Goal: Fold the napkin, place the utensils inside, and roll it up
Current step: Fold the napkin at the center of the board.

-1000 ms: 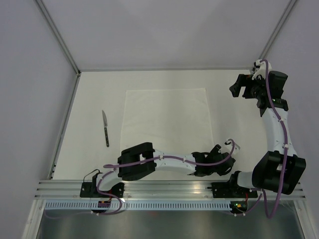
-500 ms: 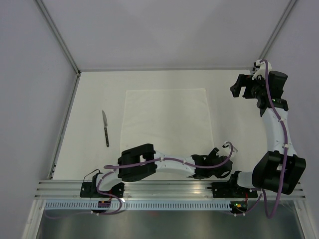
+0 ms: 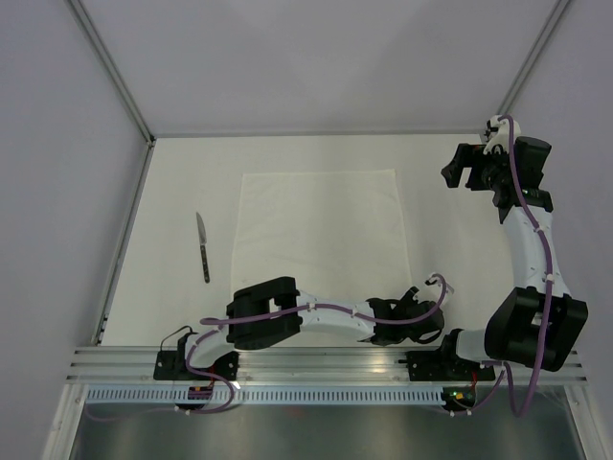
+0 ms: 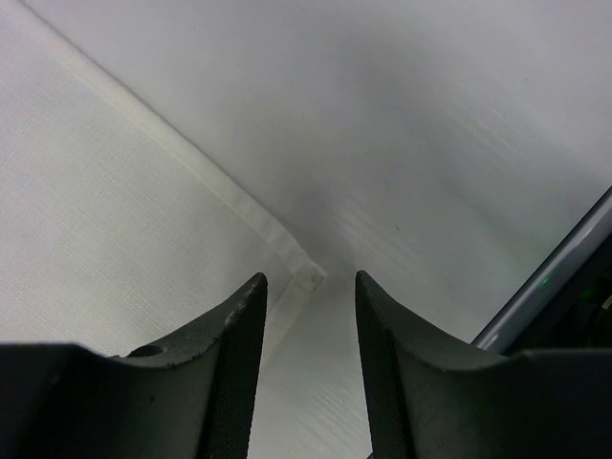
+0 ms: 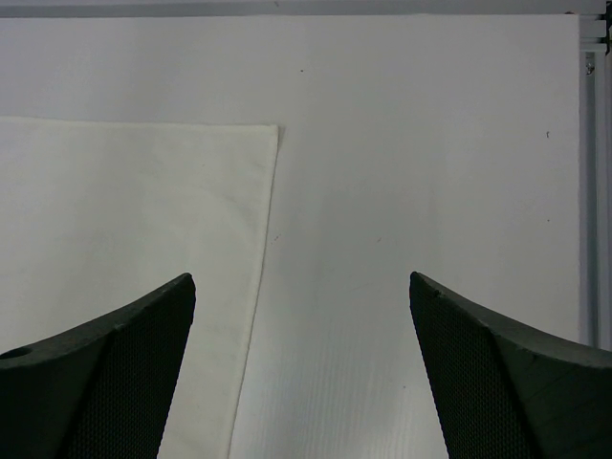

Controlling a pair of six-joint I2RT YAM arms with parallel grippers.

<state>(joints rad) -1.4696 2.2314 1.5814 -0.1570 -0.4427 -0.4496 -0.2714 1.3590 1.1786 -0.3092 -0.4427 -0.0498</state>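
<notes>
The white napkin (image 3: 321, 228) lies flat and unfolded in the middle of the table. A knife (image 3: 203, 247) with a silvery blade and dark handle lies apart, left of the napkin. My left gripper (image 3: 414, 293) sits low at the napkin's near right corner. In the left wrist view that hemmed corner (image 4: 308, 277) lies just past the tips of my left gripper (image 4: 310, 279), whose jaws stand partly apart with nothing pinched. My right gripper (image 3: 463, 176) hangs wide open above bare table, right of the napkin's far right corner (image 5: 273, 129).
An aluminium rail (image 3: 316, 362) runs along the near edge and also shows at the right of the left wrist view (image 4: 550, 287). Grey walls enclose the table on the left, the far side and the right. A metal frame strip (image 5: 595, 143) borders the right wrist view.
My left gripper has drawn slightly toward the near edge and its jaws have narrowed. The right arm, napkin and knife have not moved.
</notes>
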